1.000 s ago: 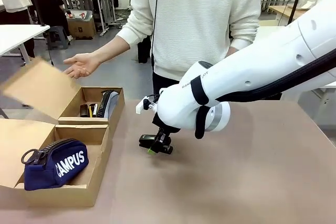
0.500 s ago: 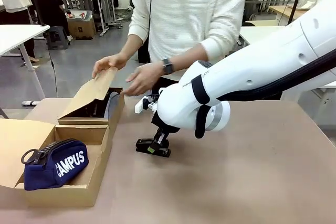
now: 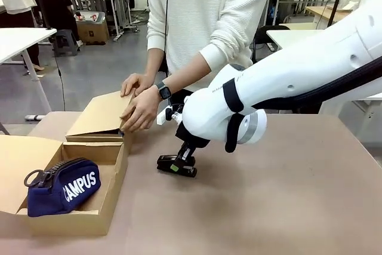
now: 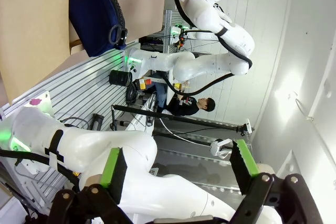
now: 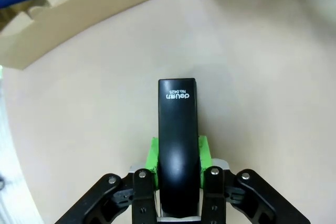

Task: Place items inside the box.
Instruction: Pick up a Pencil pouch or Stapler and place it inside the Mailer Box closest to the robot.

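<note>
**A:** Right gripper (image 5: pixel 178 153), state?

**B:** Clamped. Green pads (image 5: pixel 152 153) press both sides of one black stapler (image 5: pixel 178 108), jaws narrow, stapler pointing out along the fingers. It is low at the table (image 3: pixel 268 207), near the right side of the open box (image 3: pixel 89 219). Cannot tell whether it touches the tabletop.

**A:** Left gripper (image 4: pixel 178 148)?

**B:** Jaws wide apart, nothing between them.

**A:** Counts, near to far?

**B:** Boxes: two. The open box holds one navy "CAMPUS" pouch (image 3: pixel 62 186). Just behind the open box is the second box (image 3: pixel 101 116), with its flap lowered over the top. The person's hands: two, one (image 3: pixel 140 110) on the flap's right edge, the other (image 3: pixel 134 83) just beyond it.
</note>
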Controlling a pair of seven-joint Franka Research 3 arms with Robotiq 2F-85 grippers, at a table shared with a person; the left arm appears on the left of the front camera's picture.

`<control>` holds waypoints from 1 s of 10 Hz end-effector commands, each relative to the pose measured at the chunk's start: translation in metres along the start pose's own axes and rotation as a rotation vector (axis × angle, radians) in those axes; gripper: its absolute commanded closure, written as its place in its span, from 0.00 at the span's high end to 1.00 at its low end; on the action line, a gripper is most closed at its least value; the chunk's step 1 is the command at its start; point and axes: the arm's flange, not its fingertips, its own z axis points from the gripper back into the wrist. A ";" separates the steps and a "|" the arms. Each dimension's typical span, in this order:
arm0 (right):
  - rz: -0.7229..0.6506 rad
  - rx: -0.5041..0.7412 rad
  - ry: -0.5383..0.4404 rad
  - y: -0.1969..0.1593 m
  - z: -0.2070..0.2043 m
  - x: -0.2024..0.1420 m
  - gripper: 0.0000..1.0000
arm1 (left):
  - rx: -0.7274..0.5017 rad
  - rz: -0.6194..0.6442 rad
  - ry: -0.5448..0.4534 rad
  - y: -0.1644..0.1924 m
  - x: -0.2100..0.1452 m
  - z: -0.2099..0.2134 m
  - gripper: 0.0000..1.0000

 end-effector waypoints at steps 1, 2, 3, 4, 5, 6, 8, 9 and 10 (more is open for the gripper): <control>-0.156 0.120 -0.068 0.049 0.087 -0.009 0.00 | 0.011 0.002 0.001 0.001 -0.001 -0.001 1.00; -0.256 0.148 -0.121 0.079 0.111 -0.010 0.00 | 0.011 0.002 0.001 0.001 -0.001 -0.001 1.00; -0.309 0.183 -0.134 0.096 0.110 -0.008 0.00 | 0.011 0.002 0.001 0.001 -0.001 -0.001 1.00; -0.382 0.176 -0.148 0.102 0.099 -0.009 0.00 | 0.011 0.002 0.001 0.001 -0.001 -0.001 1.00; -0.210 0.172 -0.105 0.079 0.092 0.017 0.00 | 0.011 0.002 0.001 0.001 -0.001 -0.001 1.00; -0.210 0.172 -0.105 0.079 0.092 0.017 0.00 | 0.011 0.002 0.001 0.001 -0.001 -0.001 1.00; -0.210 0.172 -0.105 0.079 0.092 0.017 0.00 | 0.011 0.002 0.001 0.001 -0.001 -0.001 1.00; -0.247 0.186 -0.098 0.087 0.096 0.008 0.32 | 0.011 0.002 0.001 0.001 -0.001 -0.001 1.00; -0.356 0.097 -0.139 0.107 0.092 0.037 0.32 | 0.011 0.002 0.001 0.001 -0.001 -0.001 1.00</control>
